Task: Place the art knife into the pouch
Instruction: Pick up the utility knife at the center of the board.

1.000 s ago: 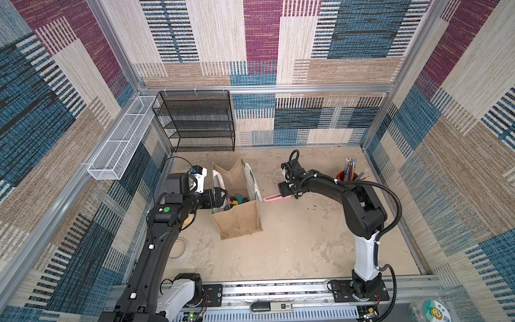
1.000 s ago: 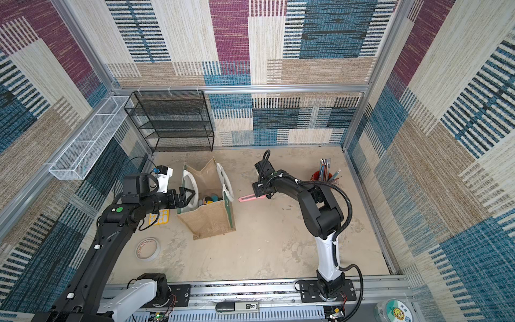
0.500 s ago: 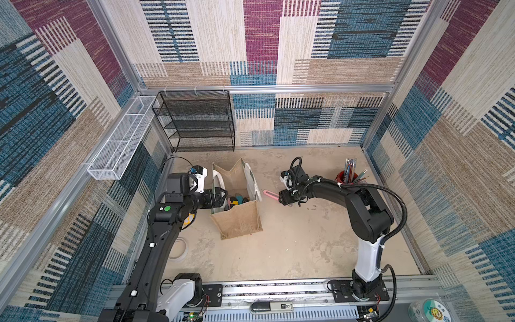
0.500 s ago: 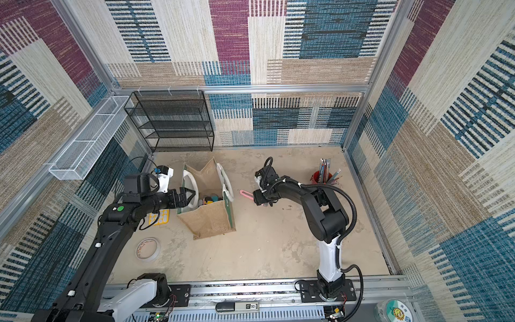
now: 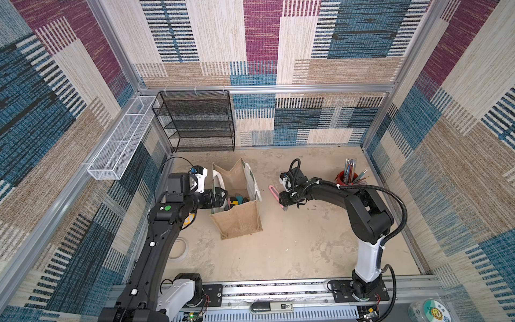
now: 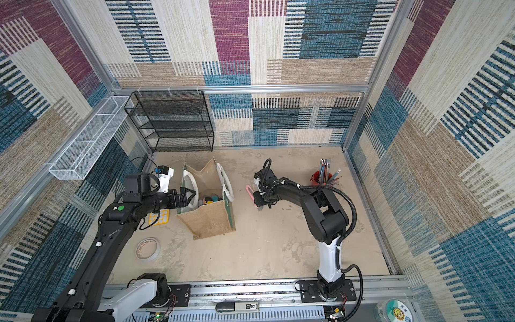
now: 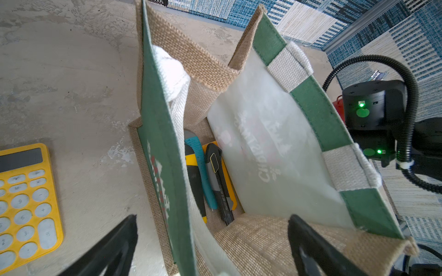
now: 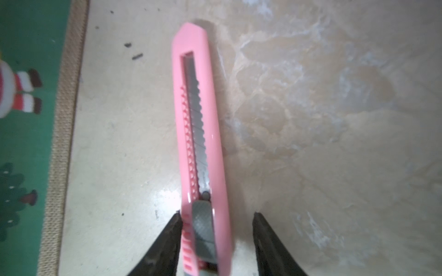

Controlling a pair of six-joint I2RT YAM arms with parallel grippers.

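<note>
Beside the pouch (image 8: 26,143), the blurred art knife (image 8: 201,133) has its rear end cut off by the picture's edge. Inside the pouch, cutters (image 7: 216,181) lie partly hidden behind its green wall.

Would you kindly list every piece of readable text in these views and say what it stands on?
"Christmas": faint, showing through the lining of the pouch.
"9", "6", "+", "=": keys of the yellow calculator.
Print on the black knife inside the pouch: too blurred to read.
Label on the grey device on the front rail: too small to read.
Print on the round sticker: too small to read.
On the pink art knife: none.
</note>
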